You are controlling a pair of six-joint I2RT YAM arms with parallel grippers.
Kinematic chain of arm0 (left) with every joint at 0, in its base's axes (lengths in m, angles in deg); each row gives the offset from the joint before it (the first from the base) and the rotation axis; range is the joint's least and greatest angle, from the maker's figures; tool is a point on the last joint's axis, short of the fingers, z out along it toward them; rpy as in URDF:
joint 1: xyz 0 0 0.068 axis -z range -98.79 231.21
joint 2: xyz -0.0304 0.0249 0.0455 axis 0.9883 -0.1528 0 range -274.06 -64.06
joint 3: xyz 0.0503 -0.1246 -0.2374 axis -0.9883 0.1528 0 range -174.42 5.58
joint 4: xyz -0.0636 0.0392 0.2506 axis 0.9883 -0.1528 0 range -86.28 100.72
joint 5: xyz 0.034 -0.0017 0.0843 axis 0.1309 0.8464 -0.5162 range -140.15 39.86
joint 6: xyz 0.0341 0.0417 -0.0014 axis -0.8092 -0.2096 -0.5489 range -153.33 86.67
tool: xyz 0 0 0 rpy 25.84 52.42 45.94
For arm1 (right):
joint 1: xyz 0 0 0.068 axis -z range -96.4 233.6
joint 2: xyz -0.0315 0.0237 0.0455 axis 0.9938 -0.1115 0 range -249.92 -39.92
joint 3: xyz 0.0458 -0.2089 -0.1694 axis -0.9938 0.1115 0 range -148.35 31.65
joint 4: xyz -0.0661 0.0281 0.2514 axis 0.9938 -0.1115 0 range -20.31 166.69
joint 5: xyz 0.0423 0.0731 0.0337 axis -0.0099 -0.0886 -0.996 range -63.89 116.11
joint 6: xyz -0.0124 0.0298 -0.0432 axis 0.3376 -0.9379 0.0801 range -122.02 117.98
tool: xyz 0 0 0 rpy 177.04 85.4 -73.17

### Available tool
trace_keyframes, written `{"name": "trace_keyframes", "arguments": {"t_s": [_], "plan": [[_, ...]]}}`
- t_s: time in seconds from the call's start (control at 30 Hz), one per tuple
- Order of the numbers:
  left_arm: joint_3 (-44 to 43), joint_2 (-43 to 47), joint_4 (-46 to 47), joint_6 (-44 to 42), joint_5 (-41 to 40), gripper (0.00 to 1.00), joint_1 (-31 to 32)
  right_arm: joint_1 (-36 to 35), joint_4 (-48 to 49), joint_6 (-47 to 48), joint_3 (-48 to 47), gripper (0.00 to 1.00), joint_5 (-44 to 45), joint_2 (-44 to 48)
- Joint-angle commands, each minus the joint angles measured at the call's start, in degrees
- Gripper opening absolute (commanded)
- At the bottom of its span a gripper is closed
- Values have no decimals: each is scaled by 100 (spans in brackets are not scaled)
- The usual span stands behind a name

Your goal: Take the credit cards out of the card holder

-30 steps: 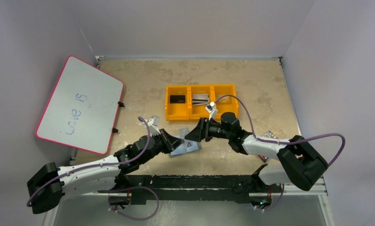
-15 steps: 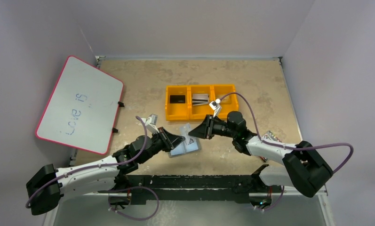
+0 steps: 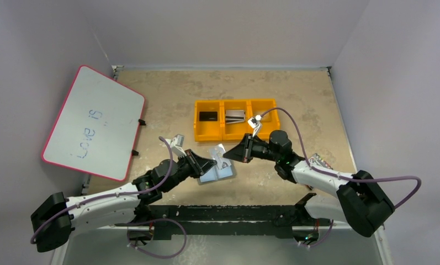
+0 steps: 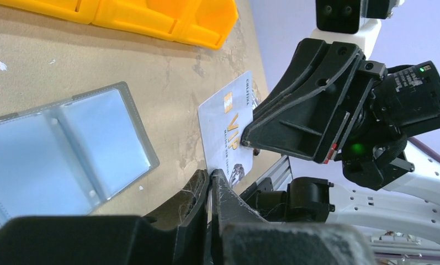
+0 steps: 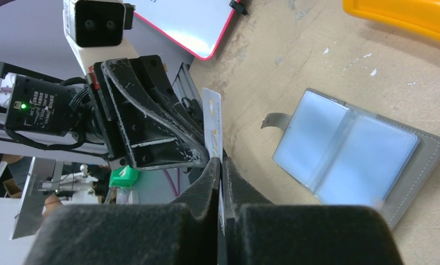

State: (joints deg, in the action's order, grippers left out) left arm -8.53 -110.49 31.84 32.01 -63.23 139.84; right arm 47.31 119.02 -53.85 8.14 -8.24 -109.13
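Handover check, third card.

- Pale beige card point(image 4: 227, 128): held off the tabletop point(image 3: 168, 94), standing on edge between the two end effectors, printed face toward the left wrist camera.
- Left end effector point(image 4: 211, 178): fingers pressed together on the card's near short end.
- Right end effector point(image 5: 220, 164): fingers also pressed together on the card, biting one long edge from the opposite side. Both arms therefore pinch the same card, and neither is nearer to it than the other.
- Long axis: runs straight out from the left fingertips. The right end effector meets it roughly crosswise.
- Card holder point(image 3: 218, 173): lies open and flat on the tabletop, just below and on the near side of the pinched card. Both pale blue pockets look empty, and neither arm touches it.
- Black card point(image 3: 208, 116) sits in the left compartment of the yellow bin point(image 3: 212, 136), and silver cards point(image 3: 235, 116) in the middle one. The right compartment is partly hidden behind the right wrist.

Judgement: extraction looks finished and only the transfer remains. The bin lies beyond both end effectors, about as near to one as to the other. Either arm can therefore let go first and the other can carry. If both pull at once, the card may bend or twist.
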Motion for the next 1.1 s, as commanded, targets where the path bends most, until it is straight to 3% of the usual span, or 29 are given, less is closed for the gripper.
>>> {"name": "trace_keyframes", "arguments": {"t_s": [0.0, 0.3, 0.6, 1.07], "plan": [[13, 18, 209, -18, -37, 7, 34, -42, 59, 72, -149, 0, -154, 170], [-27, 105, -55, -2, -168, 33, 34, -36, -278, 209, -227, 0, 5, 223], [-311, 553, -1334, 64, -1106, 56, 34, -37, -707, 449, -422, 0, 186, 153], [-1224, 663, -3258, 533, -2698, 62, 34, -38, -1503, 1198, -691, 0, 759, 370]]}}
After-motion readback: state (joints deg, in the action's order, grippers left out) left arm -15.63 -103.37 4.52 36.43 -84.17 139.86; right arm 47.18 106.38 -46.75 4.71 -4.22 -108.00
